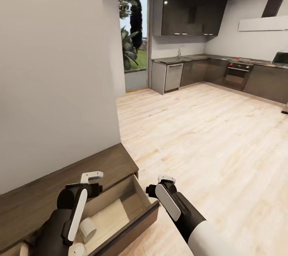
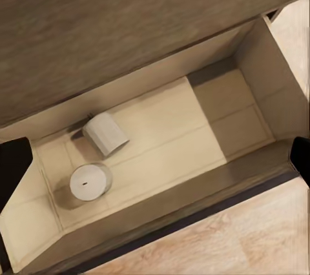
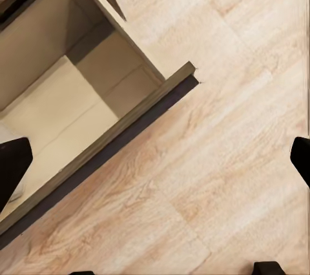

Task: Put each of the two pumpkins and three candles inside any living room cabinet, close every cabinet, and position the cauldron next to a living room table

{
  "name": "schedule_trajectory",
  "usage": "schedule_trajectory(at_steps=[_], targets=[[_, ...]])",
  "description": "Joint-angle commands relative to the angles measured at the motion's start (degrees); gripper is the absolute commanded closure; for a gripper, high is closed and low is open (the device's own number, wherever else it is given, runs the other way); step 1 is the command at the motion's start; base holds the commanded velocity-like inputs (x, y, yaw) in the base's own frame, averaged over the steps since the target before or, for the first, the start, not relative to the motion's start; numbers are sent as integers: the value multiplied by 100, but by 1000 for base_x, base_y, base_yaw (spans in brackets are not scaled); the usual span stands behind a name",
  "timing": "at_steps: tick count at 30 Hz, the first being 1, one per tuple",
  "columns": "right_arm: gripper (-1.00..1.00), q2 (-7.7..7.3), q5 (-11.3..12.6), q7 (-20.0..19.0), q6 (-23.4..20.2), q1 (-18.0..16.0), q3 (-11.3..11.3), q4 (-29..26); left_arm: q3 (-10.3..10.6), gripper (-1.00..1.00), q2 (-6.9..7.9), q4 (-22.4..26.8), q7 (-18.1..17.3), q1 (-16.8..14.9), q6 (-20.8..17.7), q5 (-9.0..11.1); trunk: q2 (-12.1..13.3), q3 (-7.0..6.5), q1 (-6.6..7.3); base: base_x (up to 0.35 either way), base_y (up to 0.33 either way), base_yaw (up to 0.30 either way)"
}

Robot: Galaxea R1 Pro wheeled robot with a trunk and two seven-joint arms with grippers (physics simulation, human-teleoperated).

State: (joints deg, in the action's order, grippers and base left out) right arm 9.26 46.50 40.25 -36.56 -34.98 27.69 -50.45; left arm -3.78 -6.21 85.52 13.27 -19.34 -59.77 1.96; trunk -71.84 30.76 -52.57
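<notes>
Left gripper (image 1: 91, 176) hung empty, jaws apart, above the open pull-out drawer (image 2: 252, 55) of the low dark-brown wooden cabinet (image 1: 48, 190); right gripper (image 1: 167, 179), also apart, sat past the drawer front, over the pale wood floor (image 1: 208, 128). Drawer's long axis ran along the cabinet front. Inside: two white cylindrical candles (image 2: 90, 182), one upright, one tipped over. The right arm was nearer for pushing it shut.

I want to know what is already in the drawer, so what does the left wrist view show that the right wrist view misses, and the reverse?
Left wrist view: two white candles in the open drawer, one lying on its side, one upright, plus the cabinet's dark wooden top.

Right wrist view: a wide stretch of light wood floor beyond the drawer's front corner.

Both: the drawer's pale beige inside and dark front edge.
</notes>
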Motion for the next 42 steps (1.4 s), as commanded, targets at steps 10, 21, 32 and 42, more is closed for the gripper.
schedule_trajectory(at_steps=[10, 21, 32, 42], targets=[[-100, -3, 7, -2, -17, -50, -87, 34, 4, -100, -3, 0, 0, 0, 0, -2, 0, 0, 0, 0, 0, -285], [-100, -3, 15, -7, -18, -53, -130, 35, 9, -100, -3, 0, 0, 0, 0, -8, 0, 0, 0, 0, 0, -285], [-100, -3, 26, -9, -9, -53, -132, 35, 17, -100, -3, 0, 0, 0, 0, -4, 0, 0, 0, 0, 0, -285], [-100, -3, 30, -5, -4, -53, -132, 35, 19, -100, -5, 0, 0, 0, 0, -4, 0, 0, 0, 0, 0, -284]])
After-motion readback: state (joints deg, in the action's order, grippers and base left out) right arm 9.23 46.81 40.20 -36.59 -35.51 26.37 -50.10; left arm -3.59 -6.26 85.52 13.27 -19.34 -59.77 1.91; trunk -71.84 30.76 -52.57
